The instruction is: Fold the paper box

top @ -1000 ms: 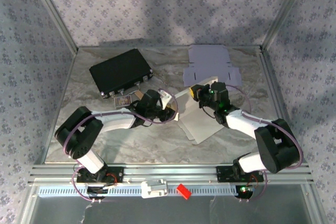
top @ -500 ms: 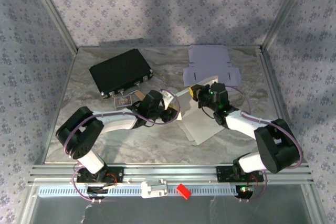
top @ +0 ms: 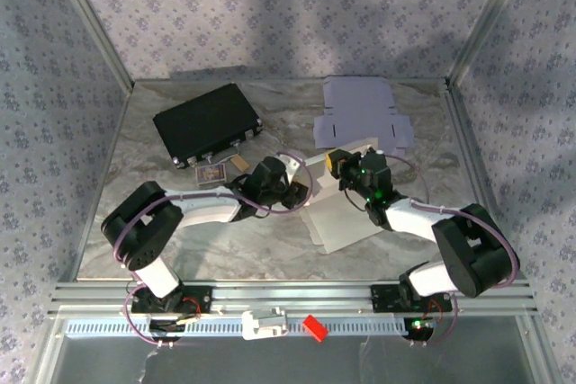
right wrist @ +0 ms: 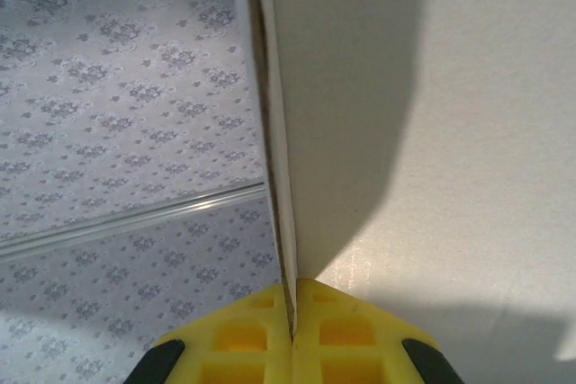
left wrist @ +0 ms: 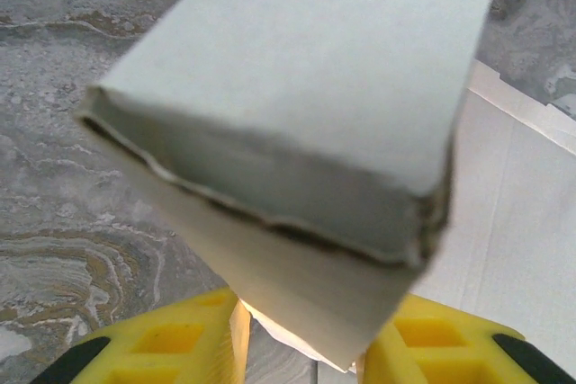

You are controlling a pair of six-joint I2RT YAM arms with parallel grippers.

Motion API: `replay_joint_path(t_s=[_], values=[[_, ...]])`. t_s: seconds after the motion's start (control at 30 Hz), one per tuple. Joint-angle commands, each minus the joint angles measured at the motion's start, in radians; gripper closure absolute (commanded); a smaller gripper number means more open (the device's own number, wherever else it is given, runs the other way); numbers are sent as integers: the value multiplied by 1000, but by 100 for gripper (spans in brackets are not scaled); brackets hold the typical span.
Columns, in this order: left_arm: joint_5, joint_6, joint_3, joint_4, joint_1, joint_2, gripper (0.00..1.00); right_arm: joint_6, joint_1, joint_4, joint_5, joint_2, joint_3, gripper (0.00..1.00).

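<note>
In the middle of the marble counter (top: 261, 245), the white paper box (top: 337, 222) lies partly folded, one panel flat on the stone and other parts raised between the two arms. The left pincer (top: 301, 188) reaches in from the left of the frame and grips a doubled-over flap. From its wrist, the yellow fingers (left wrist: 171, 348) sit on either side of the thick fold, part-way apart with the cardboard between them. The right pincer (top: 340, 165), just right of centre, is pinched tight on a thin upright wall of the same box, its fingertips meeting on the card edge in the wrist view. Toward the upper left lies a black case (top: 205, 123), with a small card (top: 210, 173) just below it. A flat lilac cardboard blank (top: 360, 107) rests at the upper right, near the back edge.
</note>
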Motion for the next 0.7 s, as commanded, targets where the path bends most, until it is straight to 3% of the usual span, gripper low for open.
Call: replay_joint_path(t_s=[0.0,0.43,0.67], values=[[-108,3,20,-38,-14,14,65,9,19,67,-30,5,-15,100],[-221,26,-20,-84,-21,-79,55,-28,24,117,11,-1,-8,100],[12,84,-70,-125,110,-177,51,-32,61,210,17,158,91,100]])
